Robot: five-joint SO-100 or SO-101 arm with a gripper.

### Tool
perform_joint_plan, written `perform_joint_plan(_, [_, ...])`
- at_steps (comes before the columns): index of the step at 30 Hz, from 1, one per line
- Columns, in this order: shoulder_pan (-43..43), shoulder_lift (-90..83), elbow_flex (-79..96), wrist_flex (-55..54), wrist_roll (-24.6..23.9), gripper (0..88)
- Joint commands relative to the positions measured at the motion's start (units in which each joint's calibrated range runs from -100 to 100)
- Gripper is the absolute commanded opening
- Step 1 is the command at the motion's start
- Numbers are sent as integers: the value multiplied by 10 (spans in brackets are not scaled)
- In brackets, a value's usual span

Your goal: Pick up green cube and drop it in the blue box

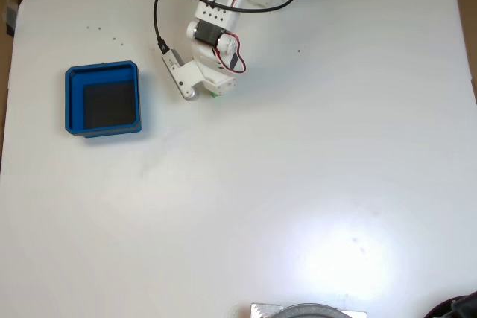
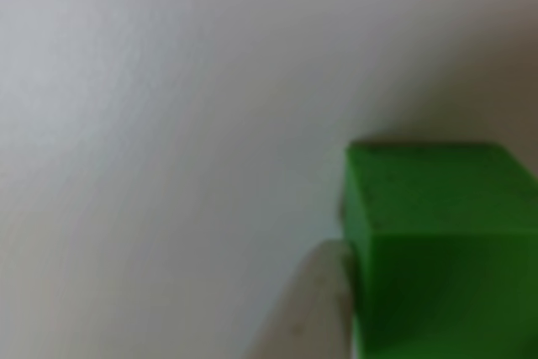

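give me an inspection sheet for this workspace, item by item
surface: white table, a few dark specks, glare patch near the bottom
job's things: green cube on the table beside a pale finger; blue box at left, holds nothing
clutter: nothing seen
grippers: gripper lowered over the cube; open or shut cannot be told
cables: black cable loops beside the arm, red and white wires on it
surroundings: grey round object at bottom edge

Green cube (image 2: 441, 250) (mostly hidden), well right of empty blue box (image 1: 73, 100)
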Motion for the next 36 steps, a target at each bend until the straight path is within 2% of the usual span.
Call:
perform_joint_plan(1, [11, -52, -38, -6, -1, 18])
perform_joint_plan(8, [15, -130, -35, 0, 0, 18])
perform_joint_plan(16, [66, -199, -42, -6, 5, 18])
perform_joint_plan(25, [107, -200, -56, -14, 112, 18])
perform_joint_plan(36, [155, -187, -92, -176, 125, 18])
